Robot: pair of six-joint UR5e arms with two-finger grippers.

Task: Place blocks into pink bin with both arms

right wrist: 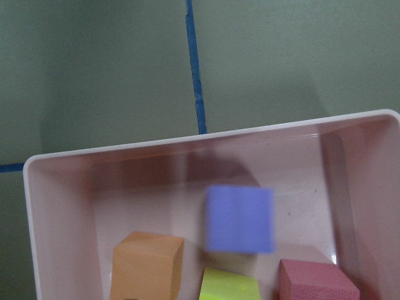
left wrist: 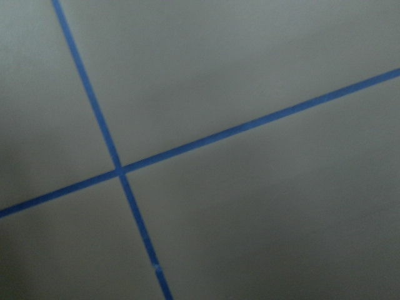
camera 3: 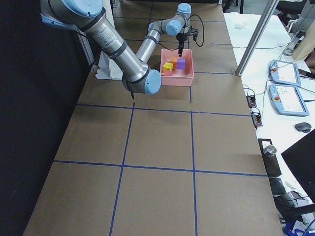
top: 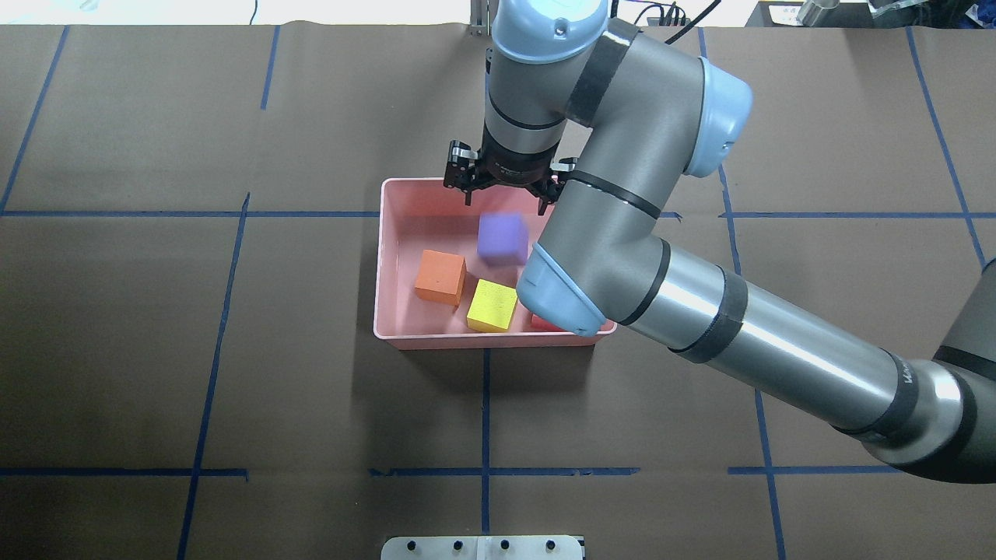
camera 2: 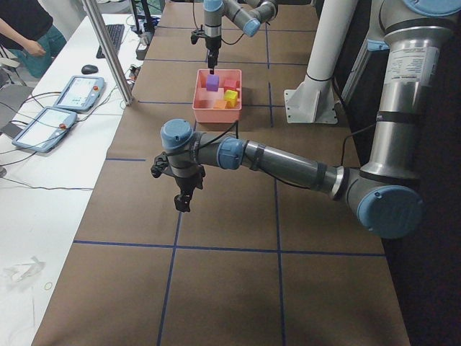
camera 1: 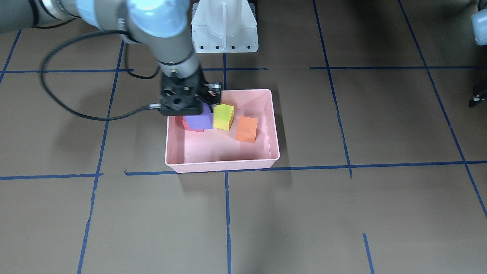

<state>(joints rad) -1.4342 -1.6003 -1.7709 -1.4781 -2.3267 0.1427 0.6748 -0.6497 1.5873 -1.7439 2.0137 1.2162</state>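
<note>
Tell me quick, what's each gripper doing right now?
Left gripper: open, over the bare table, holding nothing.
Right gripper: open, over the pink bin, holding nothing.

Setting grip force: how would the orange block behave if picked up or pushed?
Likely light and a little squashy: the orange block looks matte and foam-like. It should slide rather than roll, being a cube sitting on a face in the pink bin. Its dull faces probably grip well.

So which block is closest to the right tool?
The purple block, blurred, directly below the right tool; the orange, yellow-green and red ones lie farther off.
</note>
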